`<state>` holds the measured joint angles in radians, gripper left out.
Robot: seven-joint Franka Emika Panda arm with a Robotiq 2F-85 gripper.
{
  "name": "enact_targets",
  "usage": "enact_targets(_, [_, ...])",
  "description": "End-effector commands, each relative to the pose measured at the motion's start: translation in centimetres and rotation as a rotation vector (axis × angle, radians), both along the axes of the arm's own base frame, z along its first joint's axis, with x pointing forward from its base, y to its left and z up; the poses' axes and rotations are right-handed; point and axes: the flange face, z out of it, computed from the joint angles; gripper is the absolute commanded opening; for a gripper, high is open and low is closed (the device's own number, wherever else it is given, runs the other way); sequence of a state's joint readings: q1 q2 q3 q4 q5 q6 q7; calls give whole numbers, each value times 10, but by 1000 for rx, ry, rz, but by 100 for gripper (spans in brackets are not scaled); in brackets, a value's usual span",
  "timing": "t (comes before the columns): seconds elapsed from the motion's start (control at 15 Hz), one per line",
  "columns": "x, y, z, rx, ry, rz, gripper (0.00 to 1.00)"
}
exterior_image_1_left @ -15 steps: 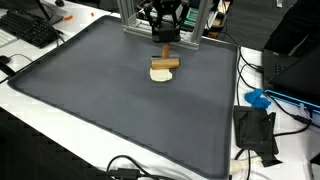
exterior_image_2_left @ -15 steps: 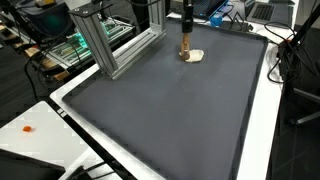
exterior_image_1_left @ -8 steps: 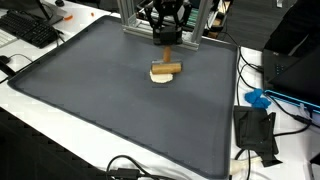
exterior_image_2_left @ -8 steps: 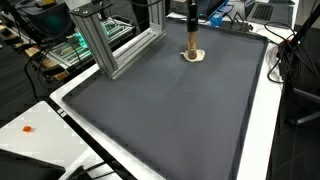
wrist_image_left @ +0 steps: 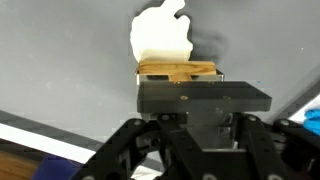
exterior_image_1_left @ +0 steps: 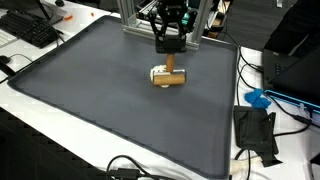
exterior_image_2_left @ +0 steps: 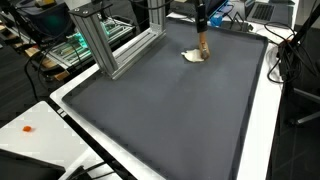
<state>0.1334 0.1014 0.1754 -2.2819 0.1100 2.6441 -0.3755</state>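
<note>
- Since the earlier frames the fingers (exterior_image_1_left: pixel 167 46) have shifted across the mat (exterior_image_1_left: pixel 110 110), carrying the wooden roller with them. The roller now lies over the near part of the white piece (exterior_image_1_left: pixel 158 74).
- Grip: the fingers pinch the roller at its upper end. In the wrist view the roller (wrist_image_left: pixel 178 71) sits as a wooden bar directly ahead of the black gripper body, and the finger pads themselves are hidden.
- Position: the roller hangs straight below the fingers (exterior_image_2_left: pixel 201 30), its lower end at the mat surface. Whether it touches the mat cannot be told.
- Neighbour: the white piece (exterior_image_2_left: pixel 192 56) lies flat partly under the roller. In the wrist view the white piece (wrist_image_left: pixel 160 36), apple-shaped, shows just beyond the roller.
- Axis: the roller (exterior_image_2_left: pixel 203 47) has its handle near upright, leaning slightly in an exterior view. Its barrel runs side to side across the wrist view.
- Edges: roller and white piece lie near the mat's far edge, close to the metal frame (exterior_image_2_left: pixel 105 45).
- Open room: a broad stretch of bare mat (exterior_image_2_left: pixel 170 120) lies toward the cameras in both exterior views, bounded by a raised rim. The bench (exterior_image_1_left: pixel 30 110) shows white outside it.
</note>
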Motion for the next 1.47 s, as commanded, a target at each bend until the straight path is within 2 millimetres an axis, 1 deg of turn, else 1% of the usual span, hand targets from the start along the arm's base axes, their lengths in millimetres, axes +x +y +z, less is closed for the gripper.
enact_targets(0.0, [-4, 7, -38, 11, 41, -4, 23])
enact_targets(0.13, [-6, 0, -37, -10, 63, -5, 23])
enact_targets(0.4, [-13, -13, -31, -53, 112, -13, 23])
enact_targets(0.93, [-27, -20, -27, -114, 195, 18, 23])
enact_targets(1.4, [-38, -35, -23, -154, 256, 8, 23])
